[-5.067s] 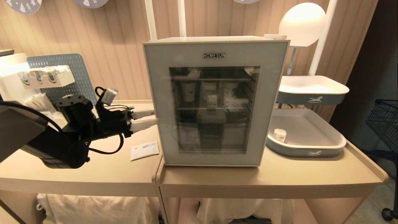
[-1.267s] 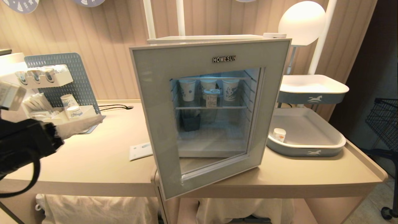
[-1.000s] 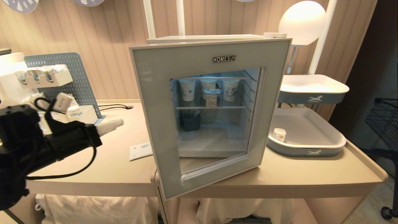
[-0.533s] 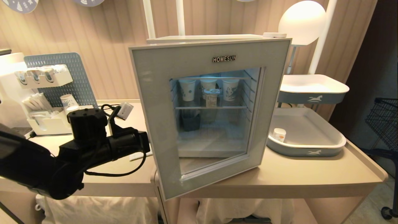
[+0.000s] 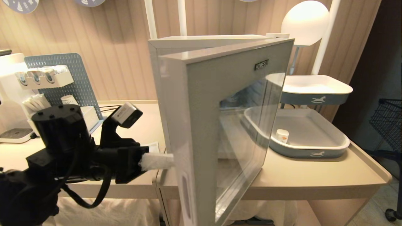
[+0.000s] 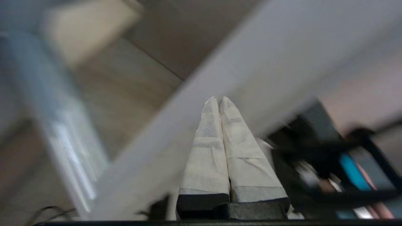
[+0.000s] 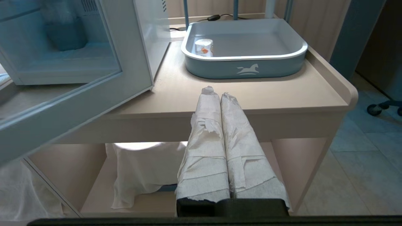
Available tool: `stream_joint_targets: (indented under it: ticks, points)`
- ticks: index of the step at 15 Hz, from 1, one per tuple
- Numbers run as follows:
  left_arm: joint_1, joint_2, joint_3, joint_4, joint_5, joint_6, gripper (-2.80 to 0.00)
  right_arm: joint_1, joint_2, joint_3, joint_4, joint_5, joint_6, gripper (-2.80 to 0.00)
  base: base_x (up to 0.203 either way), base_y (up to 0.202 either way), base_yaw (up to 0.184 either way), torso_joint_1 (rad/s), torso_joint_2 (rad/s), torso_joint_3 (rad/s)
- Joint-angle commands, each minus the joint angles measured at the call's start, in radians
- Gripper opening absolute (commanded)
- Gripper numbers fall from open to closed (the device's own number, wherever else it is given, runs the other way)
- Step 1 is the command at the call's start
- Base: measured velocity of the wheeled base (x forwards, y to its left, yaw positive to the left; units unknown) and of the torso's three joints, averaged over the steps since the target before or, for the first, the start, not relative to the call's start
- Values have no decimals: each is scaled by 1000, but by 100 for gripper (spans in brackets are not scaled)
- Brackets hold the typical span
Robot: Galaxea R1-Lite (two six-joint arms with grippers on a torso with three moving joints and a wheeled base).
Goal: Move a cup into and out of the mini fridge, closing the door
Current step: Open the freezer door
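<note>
The mini fridge [image 5: 207, 38] stands on the table with its door [image 5: 207, 110] swung far out toward me, its free edge nearest the camera. My left gripper [image 5: 168, 161] is shut and empty, its white-wrapped fingertips [image 6: 219, 99] pressed against the inner side of the door's frame by that edge. The cup [image 5: 281, 136], small and white with orange marks, stands in the lower grey tray [image 5: 309, 153] right of the fridge. In the right wrist view the cup [image 7: 204, 47] sits in the tray [image 7: 245, 67]. My right gripper [image 7: 216, 91] hangs shut and empty, low before the table's front edge.
A blue pegboard organiser [image 5: 56, 78] with paper cups stands at the back left. A paper card [image 5: 154, 146] lies on the table near the left arm. An upper tray [image 5: 314, 89] and a round lamp [image 5: 304, 22] are at the right, a wire basket [image 5: 389, 122] beyond.
The door, closed five seconds ago and partly open a second ago, has swung much wider. My left arm moved right from the table's left side to behind the door's free edge.
</note>
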Motion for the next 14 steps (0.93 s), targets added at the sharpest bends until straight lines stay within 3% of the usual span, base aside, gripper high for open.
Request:
stream_joint_targets:
  ticks: [1, 3, 6, 8, 10, 12, 14]
  points:
    - [-133, -100, 19, -6, -57, -8, -280, 0, 1, 0, 0, 0, 0, -280, 0, 0, 0, 0, 0, 0]
    - [-157, -143, 27, 1, -65, -11, -280, 0, 1, 0, 0, 0, 1, -280, 0, 0, 0, 0, 0, 0]
    - [-134, -147, 50, 0, -24, -10, -280, 0, 1, 0, 0, 0, 1, -280, 0, 0, 0, 0, 0, 0]
    - [-76, -165, 57, 1, 62, -9, -280, 0, 1, 0, 0, 0, 0, -280, 0, 0, 0, 0, 0, 0]
    - [-21, -239, 58, 37, 199, -9, -280, 0, 1, 0, 0, 0, 0, -280, 0, 0, 0, 0, 0, 0]
    - [86, -409, 15, 239, 278, 0, -280, 0, 1, 0, 0, 0, 0, -280, 0, 0, 0, 0, 0, 0]
    - [279, -628, -90, 617, 325, 41, -280, 0, 1, 0, 0, 0, 0, -280, 0, 0, 0, 0, 0, 0]
